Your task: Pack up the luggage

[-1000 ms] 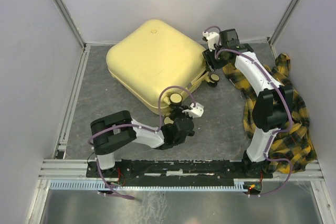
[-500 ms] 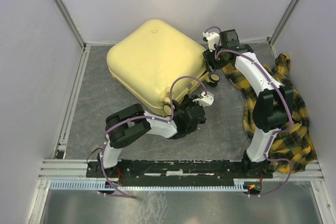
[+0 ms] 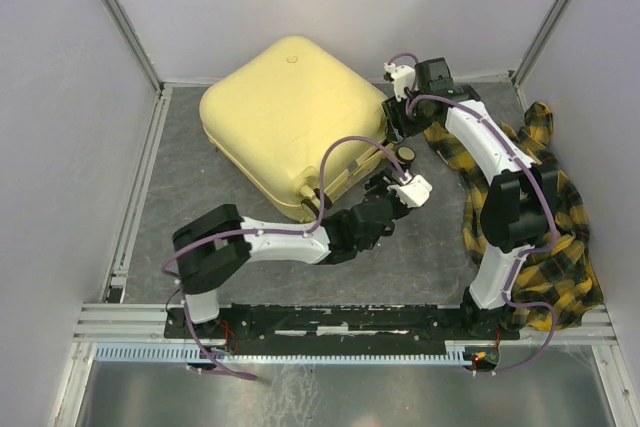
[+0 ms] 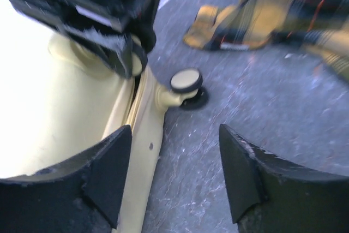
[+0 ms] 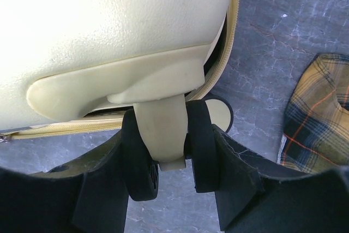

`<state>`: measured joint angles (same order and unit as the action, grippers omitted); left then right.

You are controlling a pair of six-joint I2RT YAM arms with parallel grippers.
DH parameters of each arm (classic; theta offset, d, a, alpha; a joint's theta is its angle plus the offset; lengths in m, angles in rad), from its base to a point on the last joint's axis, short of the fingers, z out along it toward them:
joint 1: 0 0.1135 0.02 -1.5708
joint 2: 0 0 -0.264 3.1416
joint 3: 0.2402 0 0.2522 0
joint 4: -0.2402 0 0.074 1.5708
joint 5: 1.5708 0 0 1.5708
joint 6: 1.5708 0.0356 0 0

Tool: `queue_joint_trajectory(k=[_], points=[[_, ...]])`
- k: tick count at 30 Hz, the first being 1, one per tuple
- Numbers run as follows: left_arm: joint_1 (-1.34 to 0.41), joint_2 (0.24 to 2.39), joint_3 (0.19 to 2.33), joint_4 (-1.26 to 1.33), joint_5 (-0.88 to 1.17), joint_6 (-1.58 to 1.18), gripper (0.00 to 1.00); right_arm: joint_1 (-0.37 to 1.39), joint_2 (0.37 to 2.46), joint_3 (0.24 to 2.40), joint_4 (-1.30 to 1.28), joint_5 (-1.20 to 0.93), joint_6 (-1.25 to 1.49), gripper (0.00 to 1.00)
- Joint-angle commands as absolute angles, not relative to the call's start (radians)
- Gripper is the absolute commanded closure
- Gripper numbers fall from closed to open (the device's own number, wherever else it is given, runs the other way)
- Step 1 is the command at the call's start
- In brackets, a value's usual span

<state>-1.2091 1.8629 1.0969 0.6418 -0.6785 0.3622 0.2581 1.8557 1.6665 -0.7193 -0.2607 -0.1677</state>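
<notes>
Left hand (image 4: 174,140) spread, right hand (image 5: 166,140) tight on one luggage (image 3: 290,112) wheel (image 5: 202,145) mount; one plaid shirt (image 3: 560,247).

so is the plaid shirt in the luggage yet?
No, the plaid shirt lies on the table to the right of the luggage, outside it.

The suitcase (image 5: 109,25) is cut off at the top of the right wrist view; the shirt (image 4: 283,9) is blurred in the left

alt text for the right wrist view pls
The right hand clamps a wheel mount of the pale yellow luggage, seen close up. Grey table and a plaid cloth lie to the right.
</notes>
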Motion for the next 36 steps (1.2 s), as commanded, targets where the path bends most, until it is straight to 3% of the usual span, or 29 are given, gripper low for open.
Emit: queue_joint_trajectory(k=[1,3,7,12,17,21,30,36], points=[[-1.213,1.700,1.104,0.592,-0.531,0.298,0.22,0.278,1.820,1.667,-0.657,-0.331,-0.075,0.99],[-1.219,1.651,1.085,0.527,-0.497,0.281,0.14,0.275,1.820,1.662,-0.657,-0.335,-0.079,0.99],[-1.218,1.536,1.059,0.411,-0.443,0.239,0.12,0.265,1.813,1.662,-0.660,-0.347,-0.089,0.96],[-1.189,1.368,1.016,0.273,-0.383,0.233,0.00,0.236,1.773,1.646,-0.656,-0.376,-0.095,0.62],[-1.024,1.232,1.053,0.023,-0.219,0.150,0.01,0.214,1.694,1.591,-0.638,-0.397,-0.128,0.30],[-0.897,1.182,1.113,-0.123,-0.136,0.089,0.01,0.192,1.625,1.537,-0.631,-0.403,-0.144,0.16],[-0.698,1.085,1.155,-0.283,0.043,0.109,0.01,0.163,1.462,1.376,-0.612,-0.588,-0.118,0.08],[-0.603,1.034,1.188,-0.442,0.142,0.199,0.01,0.173,1.363,1.078,-0.255,-0.760,0.162,0.09]])
